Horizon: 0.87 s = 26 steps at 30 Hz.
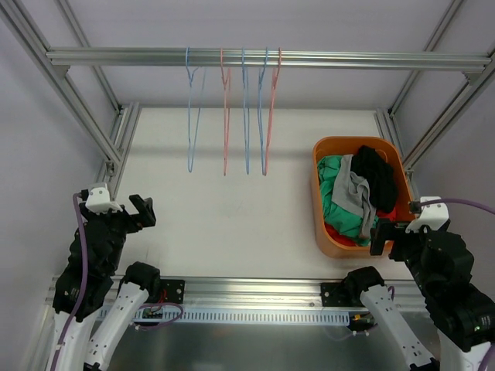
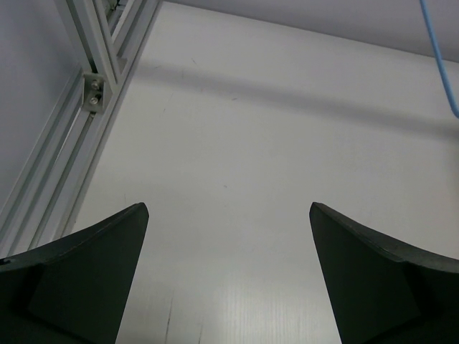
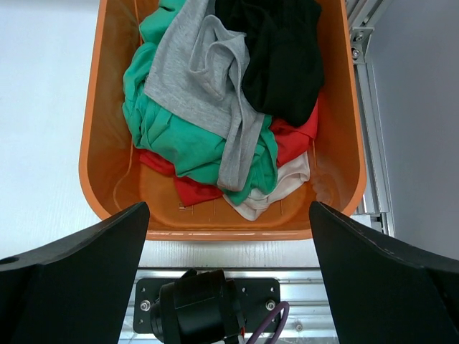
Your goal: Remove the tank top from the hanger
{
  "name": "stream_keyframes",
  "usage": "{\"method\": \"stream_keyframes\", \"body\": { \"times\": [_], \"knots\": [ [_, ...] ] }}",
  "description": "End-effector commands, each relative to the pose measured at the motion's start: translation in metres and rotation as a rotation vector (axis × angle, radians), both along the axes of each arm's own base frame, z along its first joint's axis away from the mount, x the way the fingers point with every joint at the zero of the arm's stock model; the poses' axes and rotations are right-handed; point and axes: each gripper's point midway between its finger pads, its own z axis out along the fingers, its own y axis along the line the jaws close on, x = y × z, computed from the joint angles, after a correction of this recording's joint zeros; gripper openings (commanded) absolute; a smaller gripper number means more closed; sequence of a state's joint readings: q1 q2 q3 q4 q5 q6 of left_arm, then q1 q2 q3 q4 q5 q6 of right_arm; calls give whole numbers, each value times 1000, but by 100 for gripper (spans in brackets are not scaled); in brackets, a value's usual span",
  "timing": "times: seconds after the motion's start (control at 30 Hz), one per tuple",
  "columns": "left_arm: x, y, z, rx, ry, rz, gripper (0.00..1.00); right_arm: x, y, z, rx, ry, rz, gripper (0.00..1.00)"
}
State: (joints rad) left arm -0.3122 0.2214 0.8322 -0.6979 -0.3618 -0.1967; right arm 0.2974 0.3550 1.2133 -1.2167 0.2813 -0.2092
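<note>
Overhead view of an orange basket (image 1: 356,142) on a white table (image 1: 232,201), heaped with clothes. A grey tank top (image 3: 193,72) lies on top, over a green garment (image 3: 172,136) and beside a black one (image 3: 283,50); red (image 3: 294,136) and cream (image 3: 276,190) pieces sit underneath. Beyond and left of the basket, thin blue and red hangers (image 1: 246,116) hang bare from a metal rail (image 1: 116,56), so the removal looks done. The right gripper (image 1: 379,236) hovers at the basket's near rim, jaws wide apart and empty. The left gripper (image 1: 142,210) is far left of the basket, jaws likewise apart. Any dip into the basket would likely snag several tangled layers, and a reach toward the rail could knock the light hangers off.
</note>
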Motion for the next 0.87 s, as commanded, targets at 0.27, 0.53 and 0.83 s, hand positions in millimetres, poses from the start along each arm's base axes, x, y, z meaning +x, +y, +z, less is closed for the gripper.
{"method": "stream_keyframes", "body": {
  "times": [0.27, 0.53, 0.83],
  "knots": [
    [13, 7, -13, -7, 31, 75, 99, 16, -1, -3, -5, -20, -34, 99],
    [19, -2, -23, 0, 70, 35, 99, 23, -1, -11, -25, -20, -28, 99],
    [22, -4, -25, -1, 78, 26, 99, 36, 5, -13, -17, 12, -32, 99]
  ]
}}
